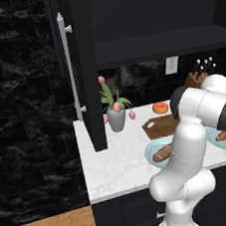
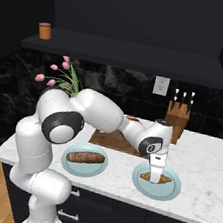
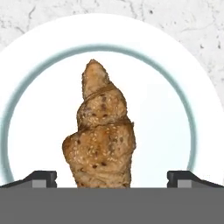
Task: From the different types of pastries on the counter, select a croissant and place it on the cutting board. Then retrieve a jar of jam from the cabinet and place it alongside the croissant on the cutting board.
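The golden-tan croissant (image 3: pixel 101 131) lies on a round pale-teal plate (image 3: pixel 192 109) at the right of the white counter (image 2: pixel 204 147). My gripper (image 3: pixel 111 177) hangs straight above it, open, with one dark fingertip (image 3: pixel 43 177) on each side of the croissant's wide end. In the right base view the gripper (image 2: pixel 154 176) is down at the croissant (image 2: pixel 145 177). The dark-brown cutting board (image 2: pixel 110 140) lies bare behind the plates. The orange-red jar of jam (image 2: pixel 44 31) stands on the cabinet shelf, upper left. The cabinet door (image 1: pixel 86 63) stands open.
A long brown loaf (image 2: pixel 85 157) lies on a second teal plate (image 2: pixel 70 165) left of the croissant's plate. An orange doughnut (image 1: pixel 160 107) sits behind the board. A vase of pink tulips (image 1: pixel 116 117) stands by the cabinet door, and a knife block (image 2: pixel 177 119) at the back right.
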You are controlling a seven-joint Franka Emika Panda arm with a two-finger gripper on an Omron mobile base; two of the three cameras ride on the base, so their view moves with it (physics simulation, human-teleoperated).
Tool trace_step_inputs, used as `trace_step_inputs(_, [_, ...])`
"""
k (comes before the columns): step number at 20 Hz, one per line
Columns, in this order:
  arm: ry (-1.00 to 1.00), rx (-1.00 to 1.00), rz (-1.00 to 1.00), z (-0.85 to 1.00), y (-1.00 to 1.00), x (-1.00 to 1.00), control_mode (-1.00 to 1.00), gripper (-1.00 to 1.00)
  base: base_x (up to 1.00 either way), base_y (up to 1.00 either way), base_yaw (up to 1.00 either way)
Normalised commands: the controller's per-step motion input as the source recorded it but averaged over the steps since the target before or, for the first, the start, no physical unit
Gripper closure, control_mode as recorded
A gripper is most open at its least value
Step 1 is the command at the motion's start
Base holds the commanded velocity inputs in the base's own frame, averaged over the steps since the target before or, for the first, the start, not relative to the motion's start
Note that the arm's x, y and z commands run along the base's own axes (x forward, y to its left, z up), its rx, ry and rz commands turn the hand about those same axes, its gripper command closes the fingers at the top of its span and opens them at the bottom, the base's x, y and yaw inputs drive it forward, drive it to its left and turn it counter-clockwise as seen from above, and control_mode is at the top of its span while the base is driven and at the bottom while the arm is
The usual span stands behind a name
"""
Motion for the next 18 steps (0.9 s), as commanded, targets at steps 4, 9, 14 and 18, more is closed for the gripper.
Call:
trace_step_inputs(4, [-0.04, 0.00, 0.00, -0.20, -0.10, 0.17, -1.00, -1.00, 0.00, 0.00, 0.00])
trace_step_inputs(9, [-0.05, 0.00, -0.01, -0.23, -0.15, 0.03, -1.00, -1.00, 0.00, 0.00, 0.00])
trace_step_inputs(14, [-0.04, 0.00, -0.01, -0.12, -0.04, 0.00, -1.00, 1.00, 0.00, 0.00, 0.00])
trace_step_inputs(18, [-0.08, 0.01, -0.03, 0.26, -0.01, 0.05, -1.00, 1.00, 0.00, 0.00, 0.00])
